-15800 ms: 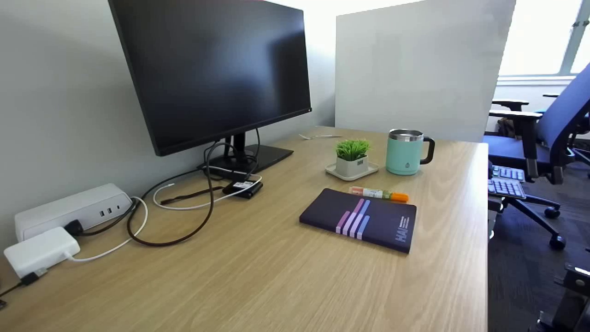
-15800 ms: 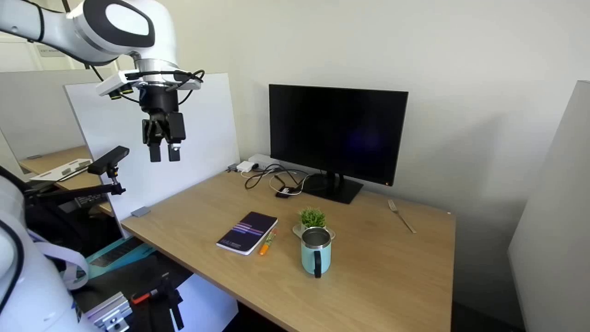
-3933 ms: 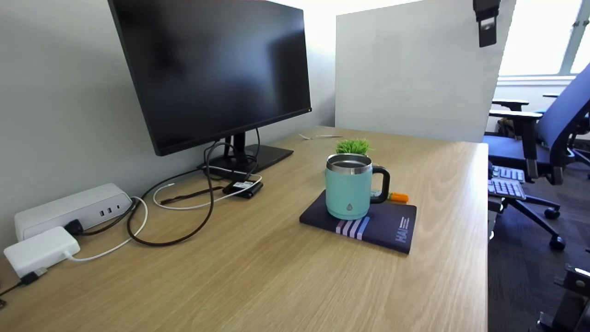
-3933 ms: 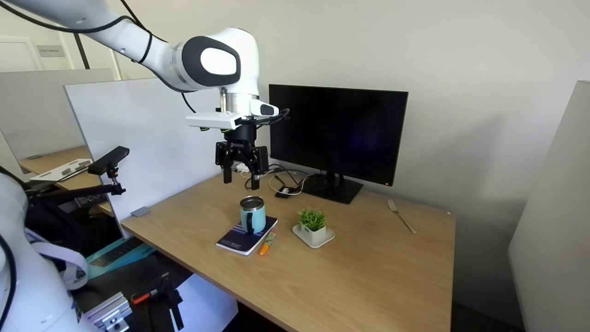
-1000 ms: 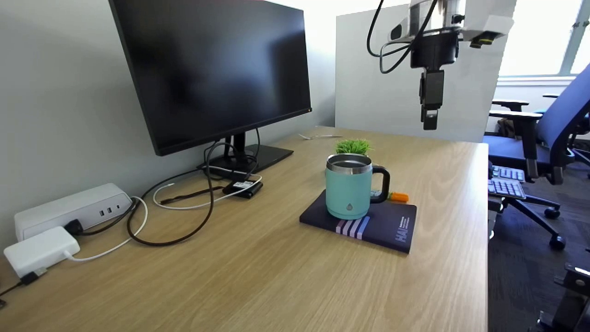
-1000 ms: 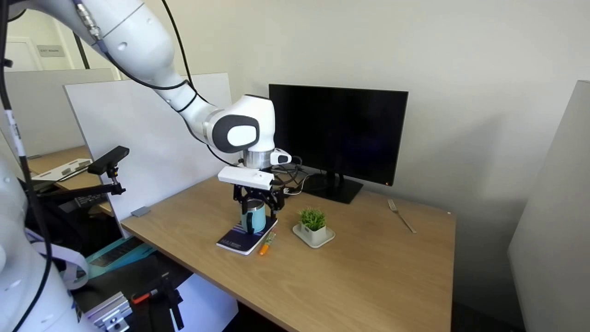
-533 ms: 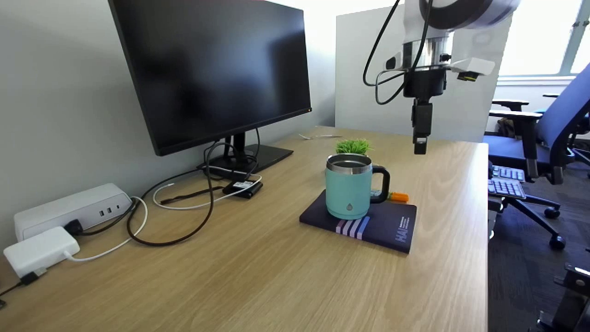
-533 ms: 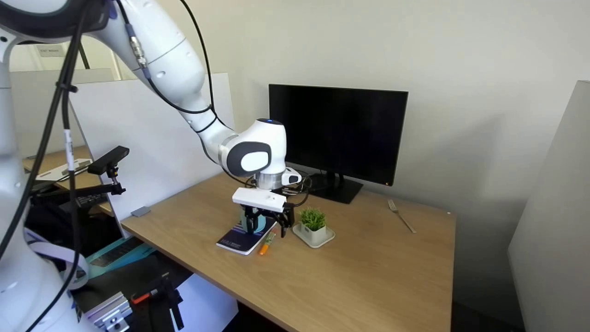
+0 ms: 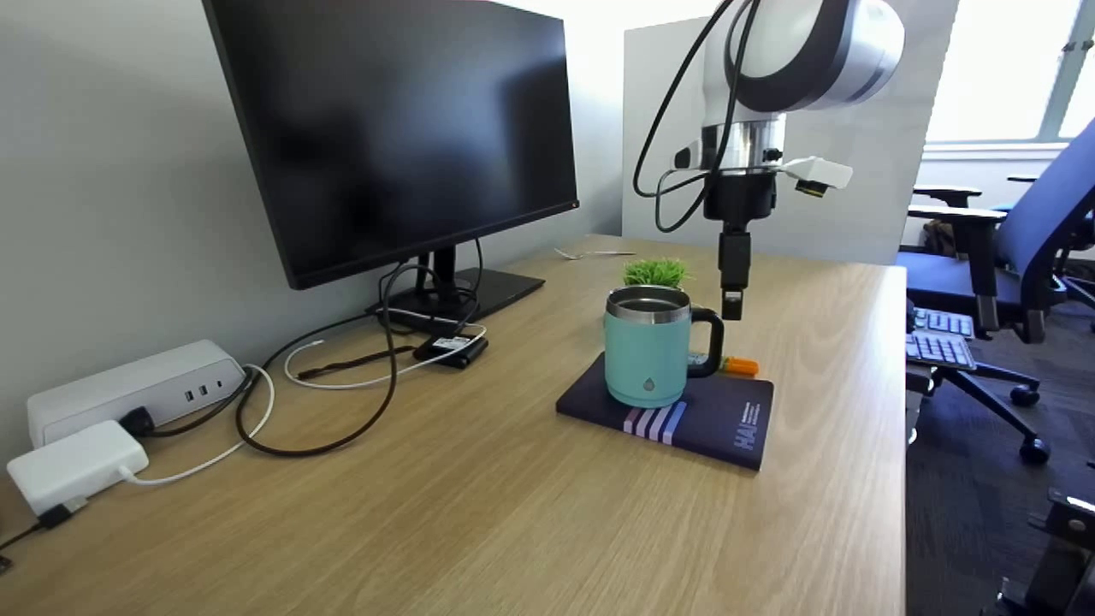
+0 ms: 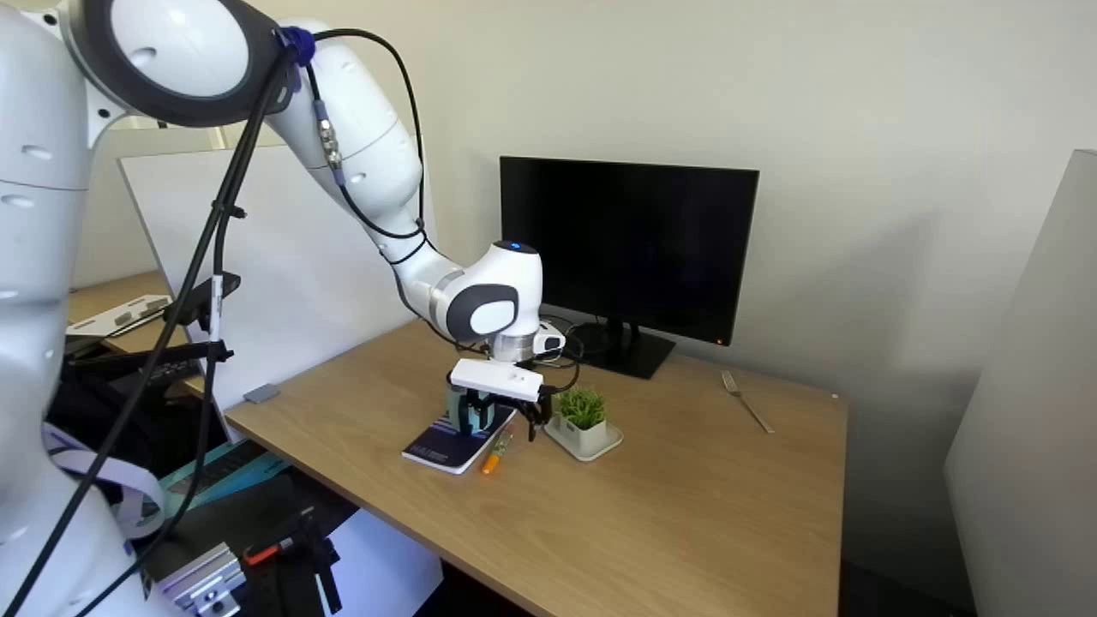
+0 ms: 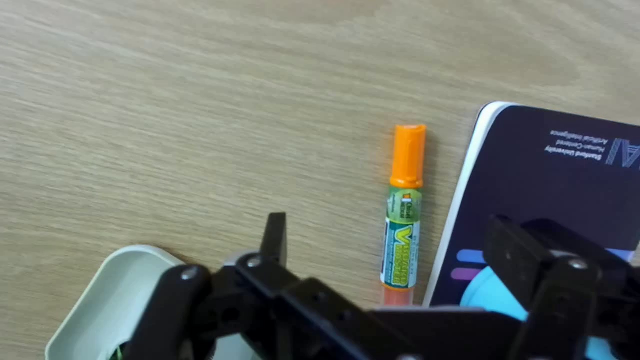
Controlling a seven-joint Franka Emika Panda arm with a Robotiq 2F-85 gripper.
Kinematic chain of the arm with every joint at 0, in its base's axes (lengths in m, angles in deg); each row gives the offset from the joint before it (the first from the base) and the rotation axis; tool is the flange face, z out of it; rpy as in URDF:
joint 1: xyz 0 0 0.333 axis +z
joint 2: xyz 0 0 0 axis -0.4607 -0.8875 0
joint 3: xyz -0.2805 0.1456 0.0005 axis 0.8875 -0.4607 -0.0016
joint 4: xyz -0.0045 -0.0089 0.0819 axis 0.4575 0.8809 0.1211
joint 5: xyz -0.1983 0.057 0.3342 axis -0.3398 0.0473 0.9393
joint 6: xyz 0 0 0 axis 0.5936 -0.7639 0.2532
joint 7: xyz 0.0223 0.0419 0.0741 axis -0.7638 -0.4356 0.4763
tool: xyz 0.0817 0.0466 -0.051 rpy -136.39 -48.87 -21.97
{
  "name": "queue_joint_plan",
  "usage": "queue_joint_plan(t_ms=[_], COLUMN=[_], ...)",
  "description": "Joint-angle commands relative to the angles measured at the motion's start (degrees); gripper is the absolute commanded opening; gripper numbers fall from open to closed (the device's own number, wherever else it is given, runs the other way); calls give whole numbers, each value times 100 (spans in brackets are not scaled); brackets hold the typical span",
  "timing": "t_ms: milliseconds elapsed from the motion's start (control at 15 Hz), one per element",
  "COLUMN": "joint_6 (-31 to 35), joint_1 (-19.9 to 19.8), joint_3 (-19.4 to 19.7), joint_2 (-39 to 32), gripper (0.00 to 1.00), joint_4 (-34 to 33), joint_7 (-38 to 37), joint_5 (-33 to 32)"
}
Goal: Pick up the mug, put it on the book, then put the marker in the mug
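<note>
black and spread wide, the pincer (image 11: 389,232) points down above the worktop (image 10: 703,514), its two fingers standing well apart. in the wrist view the marker (image 11: 404,215) shows between them, lying flat on the worktop, its orange cap toward the top of that view and its pinkish end partly hidden behind the pincer. a green and white label wraps the middle.

just beside the marker, with a narrow strip of bare wood between, lies the book (image 9: 719,419), dark navy with a few pale stripes and some pale lettering. the mug (image 9: 648,355) stands upright on it, teal with a metal rim, dark handle out to one side. one finger crosses in front of book and mug in the wrist view; whether it touches the mug i cannot tell.

on the marker's other side, further off, is the plant (image 10: 582,408), its pale pot (image 10: 584,438) set on a pale tray (image 11: 115,295). the white arm (image 10: 364,141) slants down from the upper left of an exterior view, and the fork (image 10: 746,401) lies well apart, past the plant. the monitor (image 10: 630,248) stands at the back of the worktop in both exterior views, with a small black box (image 9: 466,355) near its foot and, further along, a white power strip (image 9: 128,393). a blue chair (image 9: 1039,205) stands beyond the worktop's edge.
</note>
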Motion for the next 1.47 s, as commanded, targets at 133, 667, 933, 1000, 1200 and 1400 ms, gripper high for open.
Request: queue_joint_plan(t_ms=[133,667,933,1000,1200,1400], joint_6=[-15,-40,-16,-19,-6,11], joint_1=[-232,-321,-343,-348,-350,-348], joint_3=[-324,-494,-477,-469,-448,-449], joint_2=[-332,-516,-606,-628,-712,-758], gripper=[100,100,100,100,100,100], joint_4=[-312,-327,-279,-273,-260,-245], joint_7=[81,104,89,86,63,57], joint_5=[-40,-18,-76,-93,-166,-216])
